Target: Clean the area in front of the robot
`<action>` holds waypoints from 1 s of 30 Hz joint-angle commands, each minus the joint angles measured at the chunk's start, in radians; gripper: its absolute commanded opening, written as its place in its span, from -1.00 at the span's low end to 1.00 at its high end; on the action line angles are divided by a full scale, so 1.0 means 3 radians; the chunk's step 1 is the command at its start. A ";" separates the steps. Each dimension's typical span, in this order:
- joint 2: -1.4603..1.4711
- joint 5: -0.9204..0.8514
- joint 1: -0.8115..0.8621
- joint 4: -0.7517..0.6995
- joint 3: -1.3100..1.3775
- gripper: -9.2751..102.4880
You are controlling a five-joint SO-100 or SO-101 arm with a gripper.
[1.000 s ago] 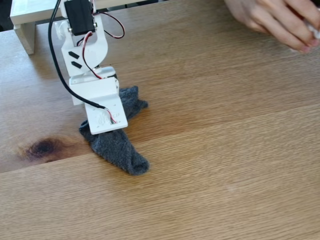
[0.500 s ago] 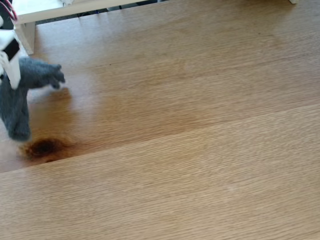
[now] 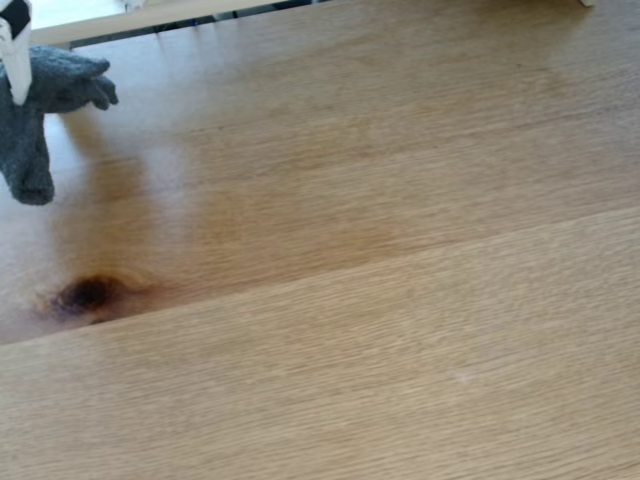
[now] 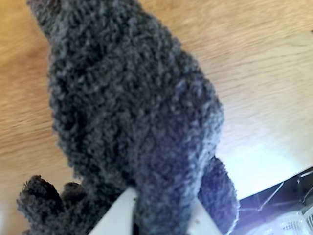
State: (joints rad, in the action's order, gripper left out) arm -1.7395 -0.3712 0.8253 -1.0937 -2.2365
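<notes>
A dark grey knitted cloth (image 3: 35,110) hangs in the air at the far left of the fixed view, above the honey-brown wooden tabletop (image 3: 380,300). My white gripper (image 3: 17,75) is shut on its upper part, and one white finger (image 3: 14,50) shows at the frame's top left corner. In the wrist view the same cloth (image 4: 132,112) hangs close to the lens. It is pinched between my two white fingers (image 4: 117,218) at the bottom edge. The rest of the arm is out of frame.
A dark knot (image 3: 88,294) marks the wood at the left. A white raised shelf (image 3: 150,14) runs along the top left edge of the fixed view. A faint whitish speck (image 3: 461,377) lies on the near planks.
The arm has carried the grey cloth from the table's middle left to the far left and lifted it higher. The hand seen at the top right a second ago is gone.
</notes>
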 commanded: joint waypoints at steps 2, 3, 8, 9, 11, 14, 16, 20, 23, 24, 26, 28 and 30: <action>-0.0445 -0.0138 0.0087 0.1033 -0.0941 -0.41; -0.0476 -0.0159 0.0092 0.1222 -0.1089 -0.34; -0.0787 -0.0087 -0.0082 0.1401 -0.1355 -0.42; -0.0895 -0.0026 -0.0179 0.1314 -0.1355 -0.50; -0.1140 0.0148 -0.0460 0.1094 -0.1355 -0.64; -0.1529 0.0496 -0.1018 0.0757 -0.1355 -0.81; -0.1749 0.0741 -0.1432 0.0583 -0.1355 -0.84; -0.2010 0.1161 -0.2127 0.0537 -0.1381 -0.84; -0.2153 0.1539 -0.2475 0.0614 -0.1401 -0.84; -0.2219 0.1667 -0.2567 0.0670 -0.1406 -0.84; -0.2316 0.1923 -0.2705 0.0752 -0.1411 -0.84; -0.2393 0.2061 -0.2807 0.0849 -0.1411 -0.84; -0.2465 0.2081 -0.2899 0.0895 -0.1411 -0.84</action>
State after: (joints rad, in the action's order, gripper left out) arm -2.4145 0.2132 0.0061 -0.8606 -2.6737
